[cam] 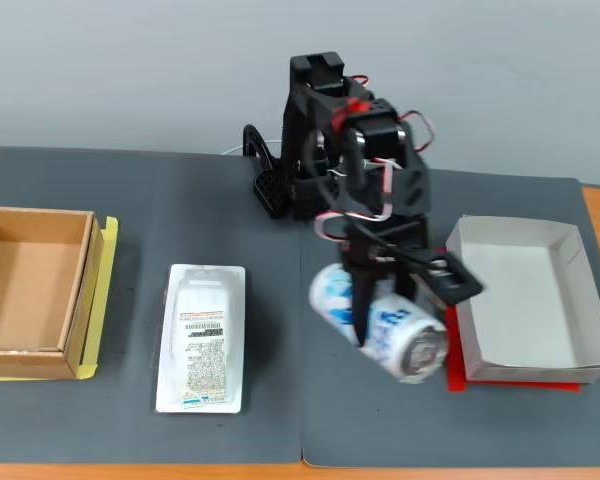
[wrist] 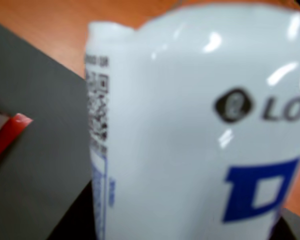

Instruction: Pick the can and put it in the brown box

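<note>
One black five-joint arm stands at the back centre of a dark grey mat (cam: 280,420) in the fixed view, its two-finger gripper (cam: 380,300) closed around the slim white drink can with blue lettering and silver ends (cam: 385,325), which is held tilted and off the mat, silver end toward the camera. To the right, just beside the can, sits a white rectangular paper box (cam: 530,300) on a red sheet (cam: 510,382); its near-left corner lies close to the can's lower end. At the far left edge rests the shallow square brown cardboard box (cam: 30,290) on a yellow sheet (cam: 105,300), well apart from the can. Between them lies a flat white plastic package with a barcode label (cam: 202,335), with bare mat on both sides of it. Orange wooden tabletop shows beyond the mat's edges. The wrist view is filled by the blurred can (wrist: 190,125), with grey mat (wrist: 40,150) and a red strip (wrist: 7,135) at left.
</note>
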You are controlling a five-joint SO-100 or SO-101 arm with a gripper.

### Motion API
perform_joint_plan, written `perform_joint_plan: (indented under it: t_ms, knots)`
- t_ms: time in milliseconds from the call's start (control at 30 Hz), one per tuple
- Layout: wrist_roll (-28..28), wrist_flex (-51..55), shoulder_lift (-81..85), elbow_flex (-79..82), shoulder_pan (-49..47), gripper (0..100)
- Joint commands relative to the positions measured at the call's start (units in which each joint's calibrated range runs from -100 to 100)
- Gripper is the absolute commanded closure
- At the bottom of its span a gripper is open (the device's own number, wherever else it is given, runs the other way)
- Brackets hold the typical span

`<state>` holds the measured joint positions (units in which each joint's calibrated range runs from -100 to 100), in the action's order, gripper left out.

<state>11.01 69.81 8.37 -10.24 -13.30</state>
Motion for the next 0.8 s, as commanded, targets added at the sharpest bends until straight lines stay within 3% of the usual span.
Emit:
perform_joint_plan:
  t_ms: [0,633,767]
  knots:
    - [1.86,0.18,3.62,-3.24,5.59,90]
    - [16.19,-0.77,5.57,-3.24,35.64,90]
    - [18.85,-5.63,4.80,-2.42,41.25,90]
